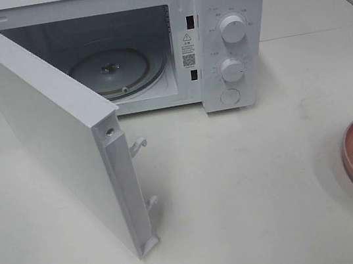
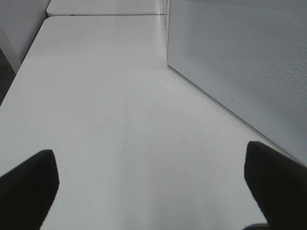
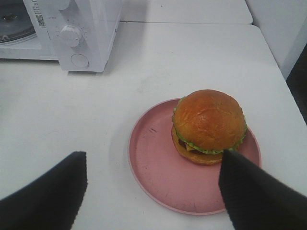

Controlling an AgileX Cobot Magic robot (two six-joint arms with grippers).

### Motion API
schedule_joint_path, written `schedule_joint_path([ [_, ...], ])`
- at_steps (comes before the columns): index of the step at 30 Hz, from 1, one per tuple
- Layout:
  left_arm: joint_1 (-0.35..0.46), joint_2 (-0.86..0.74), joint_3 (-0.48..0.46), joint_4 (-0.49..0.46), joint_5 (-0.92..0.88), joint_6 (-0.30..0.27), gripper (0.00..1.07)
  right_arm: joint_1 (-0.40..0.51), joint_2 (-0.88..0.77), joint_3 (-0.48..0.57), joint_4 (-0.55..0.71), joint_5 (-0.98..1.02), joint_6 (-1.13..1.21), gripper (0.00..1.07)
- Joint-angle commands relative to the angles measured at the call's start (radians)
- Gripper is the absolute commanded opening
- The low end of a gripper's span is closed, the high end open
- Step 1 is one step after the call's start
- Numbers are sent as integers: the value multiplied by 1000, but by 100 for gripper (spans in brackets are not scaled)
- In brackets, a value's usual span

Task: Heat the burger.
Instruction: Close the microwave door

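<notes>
A: Legible marks on the microwave (image 1: 229,38)?

B: Warning triangle, small print and a QR code on a sticker (image 1: 187,49) at the cavity's edge; print too small to read.

A: Around the knobs (image 1: 234,28)?

B: Faint dial markings, unreadable. QR code (image 3: 40,20) repeated well ahead of the right gripper (image 3: 153,191).

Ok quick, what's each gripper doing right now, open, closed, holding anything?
Left gripper: open, holding nothing, over the bare table.
Right gripper: open, empty, above the burger on the pink plate.
</notes>
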Motion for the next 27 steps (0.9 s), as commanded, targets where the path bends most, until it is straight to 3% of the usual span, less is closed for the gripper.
schedule_joint_path([
  [1,2,-11,-1,-5,-12,-1,98,-6,-33,2,-2,2,-4,74],
  [27,2,52,-31,-15,-53,-1,97,-6,-33,2,-2,2,-4,74],
])
